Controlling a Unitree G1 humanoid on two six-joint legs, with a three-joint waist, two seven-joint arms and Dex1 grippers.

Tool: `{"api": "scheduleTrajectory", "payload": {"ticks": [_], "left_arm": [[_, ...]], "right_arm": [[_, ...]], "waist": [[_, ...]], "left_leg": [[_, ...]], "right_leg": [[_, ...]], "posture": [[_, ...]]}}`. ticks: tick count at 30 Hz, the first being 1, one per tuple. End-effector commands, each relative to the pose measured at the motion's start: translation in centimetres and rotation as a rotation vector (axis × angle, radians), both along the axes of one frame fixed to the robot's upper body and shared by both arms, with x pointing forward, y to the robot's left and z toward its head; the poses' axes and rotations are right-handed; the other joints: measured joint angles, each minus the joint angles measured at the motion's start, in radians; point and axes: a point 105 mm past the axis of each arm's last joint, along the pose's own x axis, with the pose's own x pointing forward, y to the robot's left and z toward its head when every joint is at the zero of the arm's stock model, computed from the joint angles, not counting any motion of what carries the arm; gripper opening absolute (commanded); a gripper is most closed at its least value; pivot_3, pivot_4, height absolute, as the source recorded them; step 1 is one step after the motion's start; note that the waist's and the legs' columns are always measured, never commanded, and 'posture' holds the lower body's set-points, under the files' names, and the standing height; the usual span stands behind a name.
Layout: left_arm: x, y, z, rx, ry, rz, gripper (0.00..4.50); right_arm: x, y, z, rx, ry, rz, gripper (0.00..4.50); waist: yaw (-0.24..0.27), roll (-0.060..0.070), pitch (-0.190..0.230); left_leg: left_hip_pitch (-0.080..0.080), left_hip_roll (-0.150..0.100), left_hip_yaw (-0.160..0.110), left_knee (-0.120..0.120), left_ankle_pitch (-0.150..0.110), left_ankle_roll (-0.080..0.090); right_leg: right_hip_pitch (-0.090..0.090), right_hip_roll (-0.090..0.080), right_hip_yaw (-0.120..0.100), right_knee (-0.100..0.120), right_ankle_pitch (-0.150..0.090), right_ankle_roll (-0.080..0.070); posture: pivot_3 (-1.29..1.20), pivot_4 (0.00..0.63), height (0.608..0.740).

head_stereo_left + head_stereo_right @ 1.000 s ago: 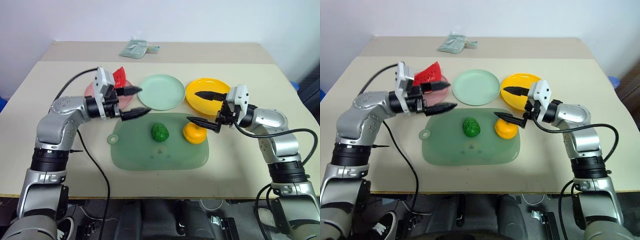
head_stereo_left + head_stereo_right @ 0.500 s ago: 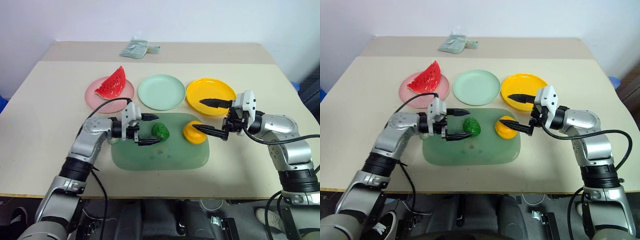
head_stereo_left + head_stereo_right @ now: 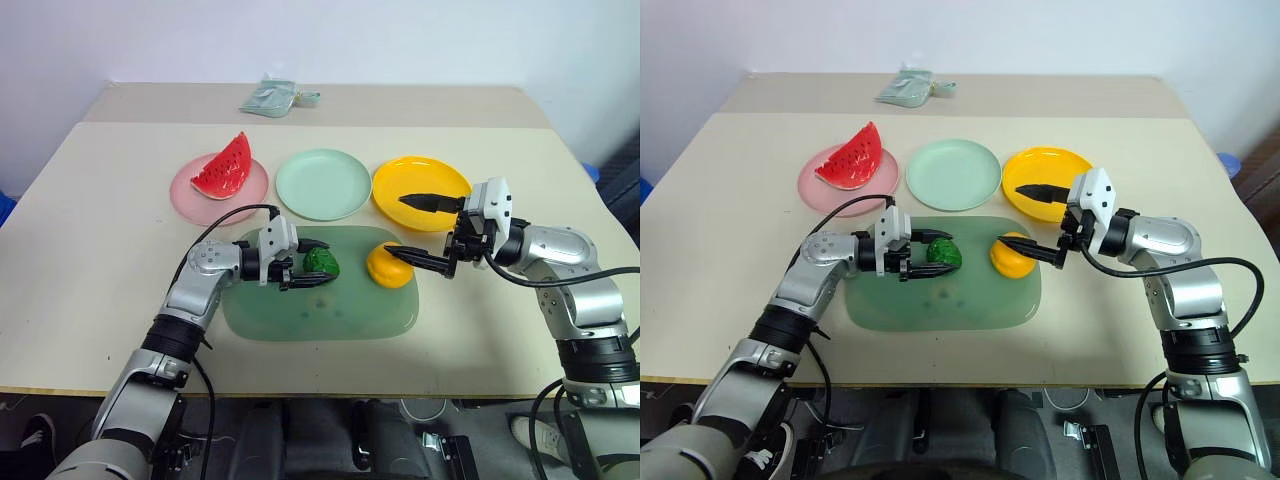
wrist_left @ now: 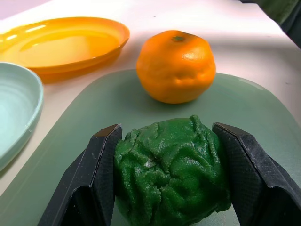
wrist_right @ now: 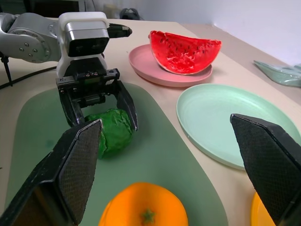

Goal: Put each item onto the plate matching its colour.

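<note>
The dark green vegetable (image 3: 326,264) rests on the translucent green mat (image 3: 300,320). My left gripper (image 3: 318,263) lies level over the mat with one pad (image 4: 101,165) pressed against each side of the vegetable. The orange fruit (image 3: 388,268) sits on the mat to its right. My right gripper (image 3: 392,225) stands wide open just above the fruit and holds nothing; its lower finger is near the fruit's top and its upper finger is over the yellow-orange plate (image 3: 400,180). The watermelon wedge (image 3: 224,168) lies on the pink plate (image 3: 190,192). The mint green plate (image 3: 323,184) holds nothing.
A pale green pouch (image 3: 268,97) lies at the back of the table. A black cable (image 3: 215,215) loops from my left arm across the mat's far-left corner. The table's right edge is close behind my right arm.
My left gripper has come down from near the pink plate to the mat, reached the green vegetable, and narrowed its fingers onto it. The right gripper has stayed put.
</note>
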Motion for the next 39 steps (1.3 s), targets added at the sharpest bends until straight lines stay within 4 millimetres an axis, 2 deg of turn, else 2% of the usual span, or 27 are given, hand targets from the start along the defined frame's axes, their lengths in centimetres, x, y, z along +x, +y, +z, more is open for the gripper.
{"api": "scheduleTrajectory", "payload": {"ticks": [1, 4, 6, 9, 13, 18, 19, 21, 26, 30, 33, 36, 39], "left_arm": [[3.0, 0.0, 4.8, -0.157, -0.100, 0.174, 2.53], [7.5, 0.4, 8.0, -0.227, -0.138, 0.437, 2.53], [8.8, 0.0, 8.8, -0.235, -0.160, 0.488, 2.53], [10.3, -0.6, 8.8, -0.233, -0.159, 0.545, 2.53], [12.0, -0.6, 8.0, -0.159, -0.160, 0.661, 2.53], [12.4, -0.8, 6.7, -0.120, -0.147, 0.704, 2.53], [12.5, -0.8, 6.4, -0.124, -0.126, 0.709, 3.49], [12.5, -0.8, 6.5, -0.126, -0.138, 0.707, 4.36], [12.1, -0.5, 8.7, -0.211, -0.193, 0.645, 4.44], [11.1, 0.5, 11.0, -0.286, -0.244, 0.539, 4.44], [7.0, 1.8, 12.6, -0.314, -0.246, 0.256, 4.44], [2.4, 3.3, 12.5, -0.298, -0.230, 0.021, 4.44], [-0.5, 5.1, 12.1, -0.309, -0.162, -0.059, 4.44]], "right_arm": [[-0.1, 0.5, 2.1, 0.049, -0.071, 0.013, 4.50], [1.6, 0.8, 2.9, 0.113, -0.092, -0.050, 4.50], [2.5, 1.1, 2.7, 0.112, -0.096, -0.082, 4.50], [3.1, 1.6, 2.1, 0.093, -0.089, -0.097, 4.50], [3.3, 1.9, 2.3, 0.102, -0.099, -0.102, 4.50], [3.0, 1.6, 2.2, 0.096, -0.099, -0.109, 4.50], [2.9, 1.6, 2.1, 0.094, -0.098, -0.108, 4.50], [2.8, 1.6, 2.1, 0.092, -0.096, -0.107, 4.50], [2.7, 1.4, 2.0, 0.091, -0.092, -0.108, 4.50], [2.5, 1.3, 1.2, 0.051, -0.058, -0.091, 4.50], [1.6, 1.0, -0.5, -0.031, 0.021, -0.026, 4.50], [1.0, 1.0, -1.2, -0.070, 0.071, 0.015, 4.50], [1.0, 0.9, -2.0, -0.111, 0.094, 0.018, 4.50]], "waist": [[0.001, 0.000, 0.000], [-0.001, 0.000, 0.000], [-0.001, 0.000, 0.000], [-0.001, 0.000, 0.000], [-0.002, 0.000, 0.000], [-0.001, -0.001, 0.000], [0.000, -0.001, 0.000], [-0.001, -0.001, 0.000], [-0.002, 0.000, 0.000], [-0.002, 0.000, 0.000], [-0.010, 0.000, 0.000], [-0.023, 0.000, 0.000], [-0.026, 0.000, 0.000]], "left_leg": [[0.000, 0.000, 0.000, 0.000, 0.000, 0.000], [0.000, 0.000, -0.001, 0.001, 0.000, 0.000], [0.000, 0.000, -0.001, 0.001, 0.000, 0.000], [0.000, -0.001, 0.000, 0.000, -0.001, 0.002], [-0.001, -0.001, 0.001, -0.001, -0.001, 0.002], [-0.001, -0.001, 0.001, 0.000, -0.001, 0.002], [-0.001, -0.001, 0.001, 0.000, -0.001, 0.002], [-0.001, -0.001, 0.001, 0.000, -0.001, 0.002], [-0.001, -0.001, 0.001, 0.000, -0.001, 0.002], [-0.001, -0.001, 0.001, 0.000, -0.001, 0.001], [0.000, 0.000, 0.001, -0.001, -0.001, 0.001], [0.000, 0.000, 0.002, -0.002, 0.001, -0.001], [0.000, 0.000, 0.001, -0.002, 0.000, 0.000]], "right_leg": [[0.000, 0.000, 0.000, 0.000, 0.000, 0.000], [0.000, 0.000, 0.000, 0.000, 0.000, 0.000], [0.000, 0.000, 0.000, 0.001, 0.000, 0.000], [0.000, 0.000, 0.000, -0.001, 0.000, 0.001], [-0.001, 0.000, 0.000, -0.001, 0.000, 0.001], [-0.001, 0.000, 0.000, -0.001, 0.000, 0.001], [-0.001, 0.000, 0.000, -0.001, 0.000, 0.001], [-0.001, 0.000, 0.000, -0.001, 0.000, 0.001], [-0.001, 0.000, 0.000, -0.001, 0.000, 0.001], [-0.001, 0.000, 0.000, -0.001, 0.000, 0.001], [-0.001, 0.000, 0.000, -0.001, 0.000, 0.001], [-0.001, 0.000, 0.001, -0.001, 0.000, 0.001], [-0.001, 0.000, 0.001, 0.000, 0.000, 0.001]], "posture": [[0.00, 0.150, 0.740], [0.00, 0.150, 0.740], [0.00, 0.150, 0.740], [0.00, 0.150, 0.740], [0.00, 0.150, 0.740], [0.00, 0.150, 0.740], [0.00, 0.150, 0.740], [0.00, 0.150, 0.740], [0.00, 0.150, 0.740], [0.00, 0.150, 0.740], [0.00, 0.150, 0.740], [0.00, 0.150, 0.740], [0.00, 0.150, 0.740]]}}
